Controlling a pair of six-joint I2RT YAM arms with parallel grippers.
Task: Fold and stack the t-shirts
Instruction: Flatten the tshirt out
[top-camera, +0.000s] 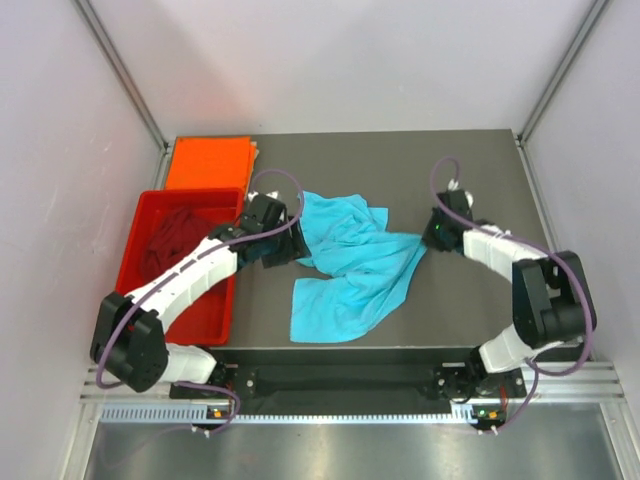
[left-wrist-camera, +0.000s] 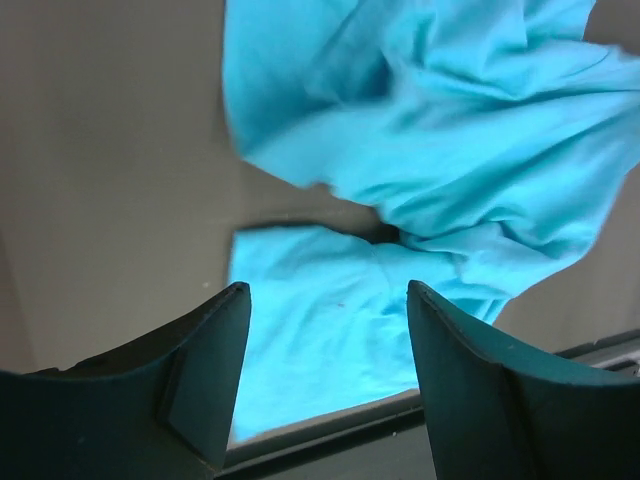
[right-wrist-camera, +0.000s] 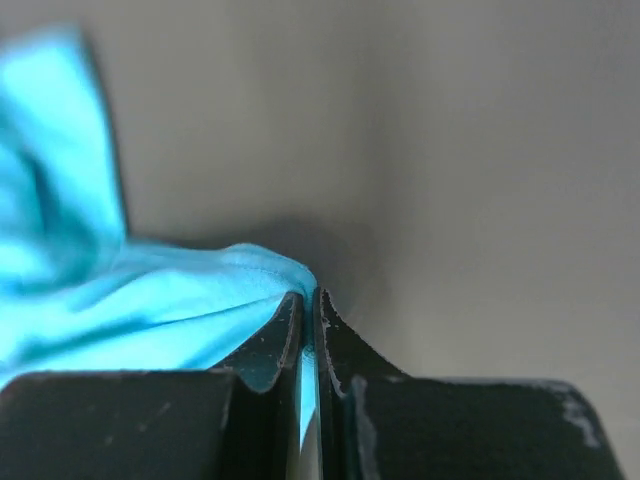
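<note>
The turquoise-blue t-shirt (top-camera: 350, 262) lies crumpled in the middle of the dark table; it also shows in the left wrist view (left-wrist-camera: 420, 150) and the right wrist view (right-wrist-camera: 130, 300). My right gripper (top-camera: 432, 236) is shut on the shirt's right corner, cloth pinched between its fingers (right-wrist-camera: 312, 300). My left gripper (top-camera: 297, 243) is open, hovering over the shirt's left edge, holding nothing (left-wrist-camera: 325, 300). The orange t-shirt (top-camera: 208, 162) lies folded flat at the back left. The maroon t-shirt (top-camera: 178, 232) lies bunched in the red tray (top-camera: 215, 320).
The red plastic tray stands at the table's left side beside my left arm. A metal rail (top-camera: 340, 378) runs along the table's near edge. White walls enclose the table on three sides.
</note>
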